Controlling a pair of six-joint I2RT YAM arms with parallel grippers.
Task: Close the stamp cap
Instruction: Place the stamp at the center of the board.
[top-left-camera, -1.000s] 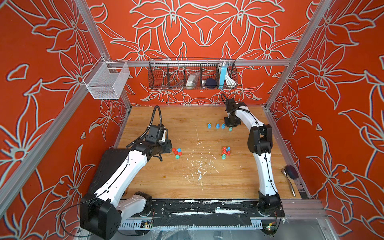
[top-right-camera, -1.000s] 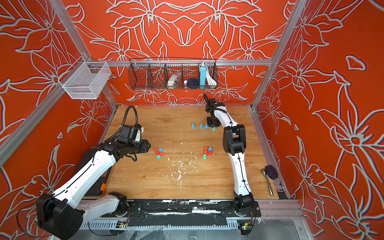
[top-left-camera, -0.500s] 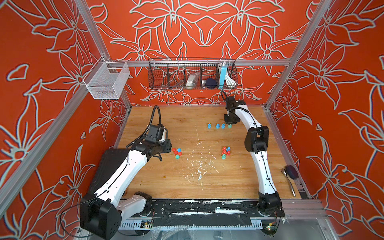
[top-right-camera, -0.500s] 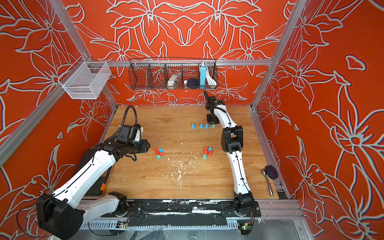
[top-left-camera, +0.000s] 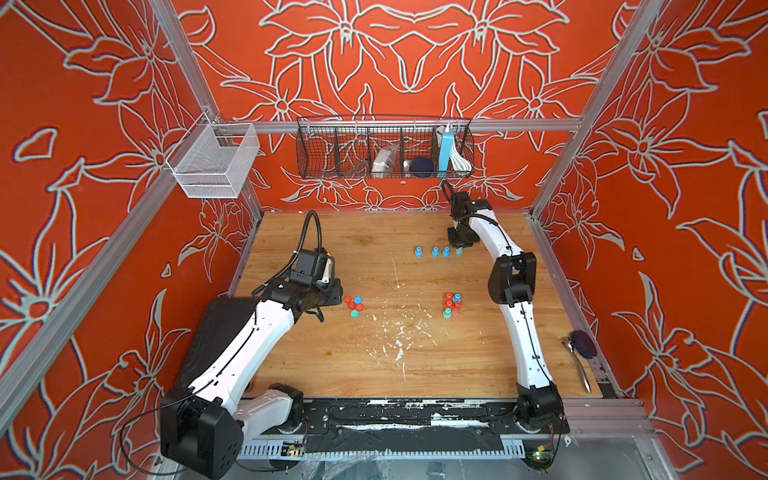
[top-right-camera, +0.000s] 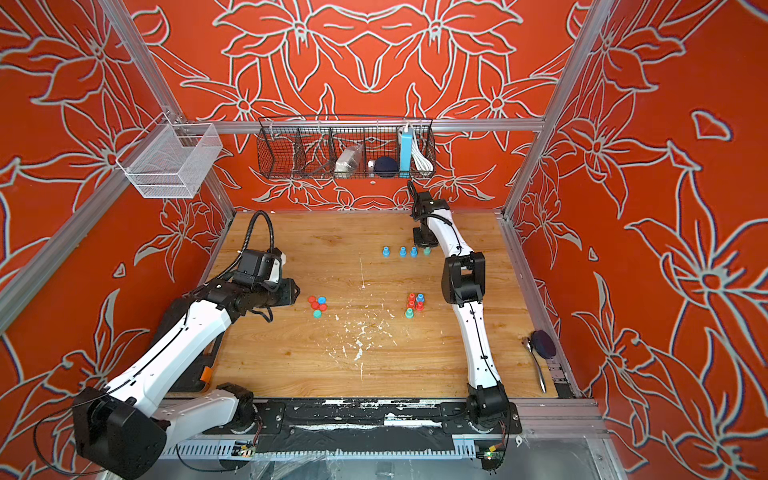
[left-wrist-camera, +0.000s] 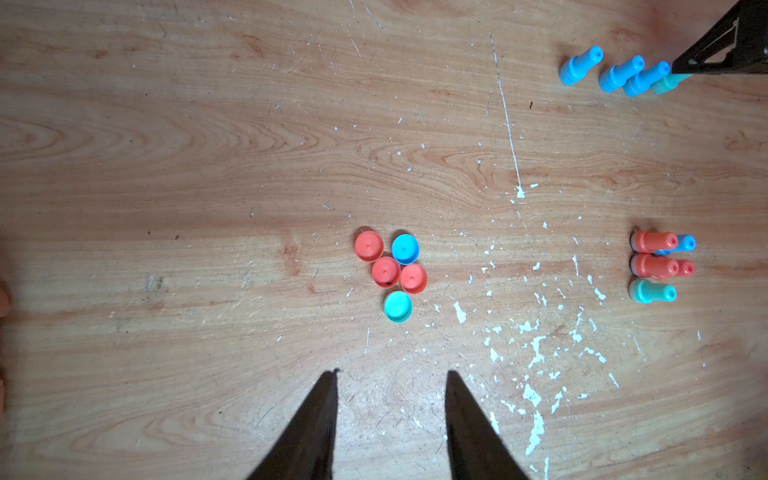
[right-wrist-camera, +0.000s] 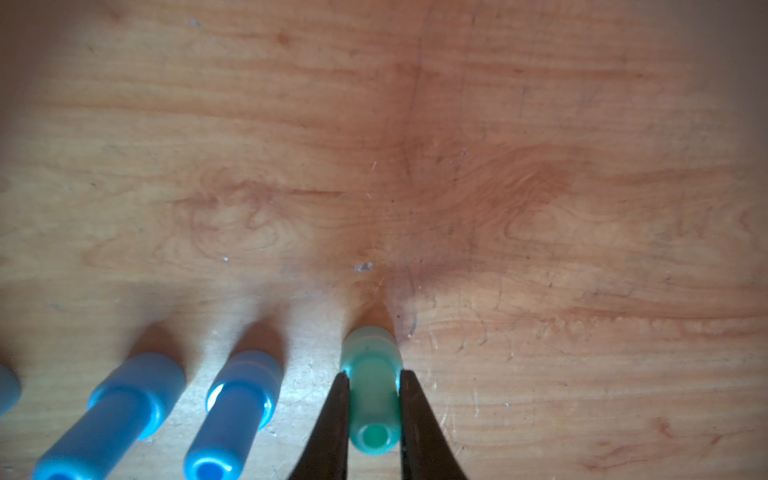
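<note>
We see the teal stamp (right-wrist-camera: 372, 399) as a small peg of matte, faintly translucent sea-green plastic. It has a narrow round stem with a hollow tip turned toward the right wrist camera, and the stem flares over a soft shoulder into a wider cylindrical foot that points down at the board (top-left-camera: 374, 365). The right gripper (right-wrist-camera: 372, 373) is clamped on that stem, with its black, tapered fingers (right-wrist-camera: 332, 415) pressed against either side. In both top views this stamp stands at the far side of the board, at the right end of a short row, just beside three blue stamps (top-left-camera: 434, 251) of the same stepped shape. The left gripper (left-wrist-camera: 392, 372) has its two dark wedge-shaped jaws apart with only bare wood between them, and it sits near a cluster of loose caps (left-wrist-camera: 385, 272). We count five caps, three red, one blue and one teal cap (left-wrist-camera: 398, 306). They are shallow, smooth round discs, each with a tiny dimple at its centre, and they lie packed so that neighbours touch. Well apart from them is a huddle of upright stamps (left-wrist-camera: 654, 266), red, blue and teal, some showing a pale ring at the wide end. The board is light wood with flowing grain, finely scratched and strewn with white flecks (left-wrist-camera: 534, 345).
</note>
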